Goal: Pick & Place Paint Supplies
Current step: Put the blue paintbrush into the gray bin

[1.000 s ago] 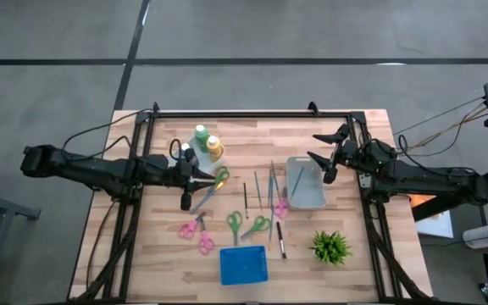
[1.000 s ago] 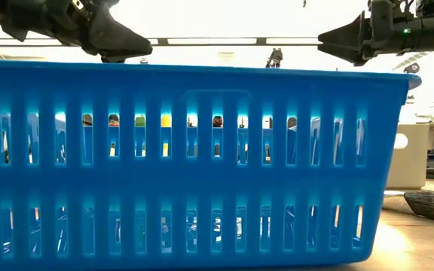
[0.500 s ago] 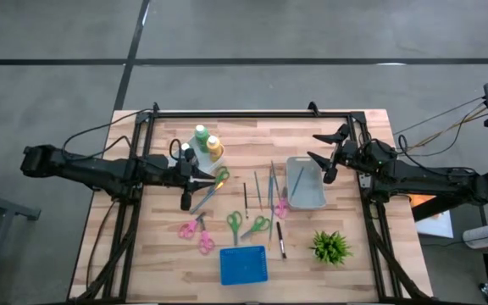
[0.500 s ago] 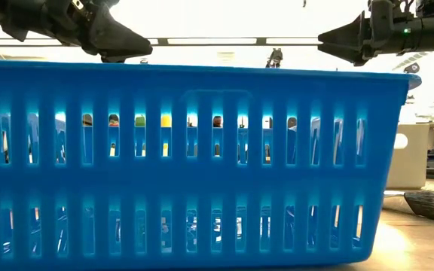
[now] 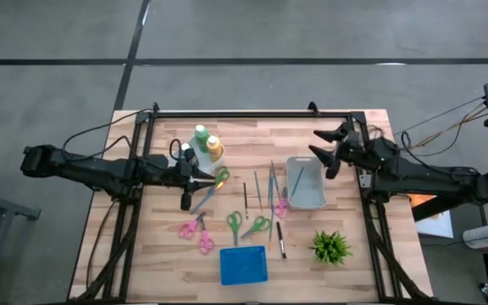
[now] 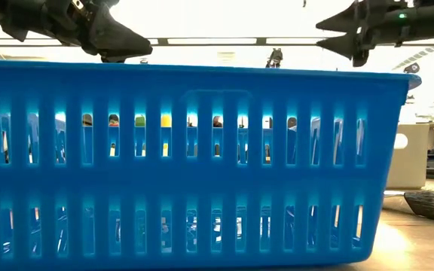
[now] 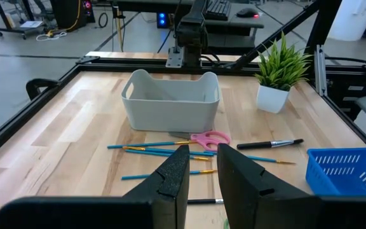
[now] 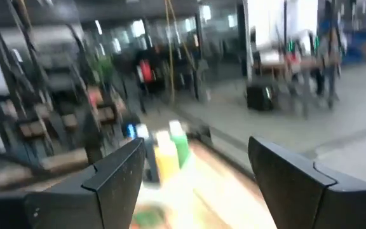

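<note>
- Paint bottles first: the green bottle (image 5: 201, 135) and the yellow-orange bottle (image 5: 215, 148) stand touching each other in the upper left part of the table (image 5: 163, 246) in the high view, with the dark bottle (image 5: 188, 158) just beside them, lower left.
- Brushes (image 5: 271, 188) lie loose in the middle of the table, mostly pointing up-down in the high view. One blue-handled brush (image 5: 297, 180) is leaning inside the grey tub (image 5: 306, 198) at center right.
- Left gripper (image 5: 211, 180) sits just below the bottles, over the green-handled scissors (image 5: 219, 180). Its fingers (image 7: 174, 178) are nearly together with just a slim gap, and from its wrist view nothing is pinched between them.
- Right gripper (image 5: 322, 149) hangs above the upper right corner of the tub, up off the table. Its fingers (image 8: 116, 175) are spread wide and holding nothing, not touching the tub either as far as I can see.
- Other stuff: pink scissors (image 5: 193, 227) and green scissors (image 5: 235, 224) lower center, a blue basket (image 5: 243, 265) at the bottom center edge, and a little potted plant (image 5: 330, 246) at lower right.
- Low view is basically all blue basket wall, with both grippers poking in along the top edge.
</note>
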{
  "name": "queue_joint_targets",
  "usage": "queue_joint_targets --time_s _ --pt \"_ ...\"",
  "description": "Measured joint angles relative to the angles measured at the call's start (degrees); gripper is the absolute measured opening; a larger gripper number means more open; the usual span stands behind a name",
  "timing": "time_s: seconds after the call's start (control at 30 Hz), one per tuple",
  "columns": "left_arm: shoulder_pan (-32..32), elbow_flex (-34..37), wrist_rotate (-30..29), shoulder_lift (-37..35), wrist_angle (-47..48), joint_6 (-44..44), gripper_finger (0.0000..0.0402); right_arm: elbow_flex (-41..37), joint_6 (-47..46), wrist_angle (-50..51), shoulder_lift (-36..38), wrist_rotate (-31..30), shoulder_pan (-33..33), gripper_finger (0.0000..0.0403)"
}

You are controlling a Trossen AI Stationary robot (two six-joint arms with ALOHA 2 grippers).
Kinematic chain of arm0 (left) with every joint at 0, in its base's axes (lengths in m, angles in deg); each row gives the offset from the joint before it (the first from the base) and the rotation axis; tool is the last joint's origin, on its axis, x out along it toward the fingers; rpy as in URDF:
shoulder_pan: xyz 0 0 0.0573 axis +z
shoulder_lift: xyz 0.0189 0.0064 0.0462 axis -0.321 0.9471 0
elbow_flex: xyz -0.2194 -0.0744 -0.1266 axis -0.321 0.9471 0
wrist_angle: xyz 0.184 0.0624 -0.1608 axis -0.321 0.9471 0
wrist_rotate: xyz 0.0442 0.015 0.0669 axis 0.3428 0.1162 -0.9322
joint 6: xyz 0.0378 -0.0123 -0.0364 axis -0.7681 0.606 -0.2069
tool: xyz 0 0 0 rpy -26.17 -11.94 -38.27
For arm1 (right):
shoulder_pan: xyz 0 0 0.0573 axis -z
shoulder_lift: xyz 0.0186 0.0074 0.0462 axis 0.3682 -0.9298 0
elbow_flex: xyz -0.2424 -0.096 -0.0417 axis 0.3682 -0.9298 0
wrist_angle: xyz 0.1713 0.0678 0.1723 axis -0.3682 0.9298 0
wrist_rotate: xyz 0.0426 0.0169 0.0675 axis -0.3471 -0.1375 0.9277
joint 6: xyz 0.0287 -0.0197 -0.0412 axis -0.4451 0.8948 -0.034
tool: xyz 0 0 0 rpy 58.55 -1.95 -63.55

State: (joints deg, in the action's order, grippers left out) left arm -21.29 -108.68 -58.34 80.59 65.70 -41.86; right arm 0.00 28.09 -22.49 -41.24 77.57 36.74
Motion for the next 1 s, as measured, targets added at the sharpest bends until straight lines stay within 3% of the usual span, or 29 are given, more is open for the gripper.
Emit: queue_joint_targets --time_s 0.2,0.67,1.0 --pt "0.0 0.0 0.0 0.0 0.02 0.0 0.0082 12.41 -6.51 16.18 -9.97 -6.08 0.02 0.0278" --pt "0.0 0.0 0.0 0.0 0.07 0.02 0.0082 44.28 -17.76 51.23 -43.37 -3.33 0.0 0.0278" --pt "0.0 0.0 0.0 0.0 0.11 0.02 0.0082 54.33 -24.28 60.34 -61.97 -3.19 0.0 0.0278"
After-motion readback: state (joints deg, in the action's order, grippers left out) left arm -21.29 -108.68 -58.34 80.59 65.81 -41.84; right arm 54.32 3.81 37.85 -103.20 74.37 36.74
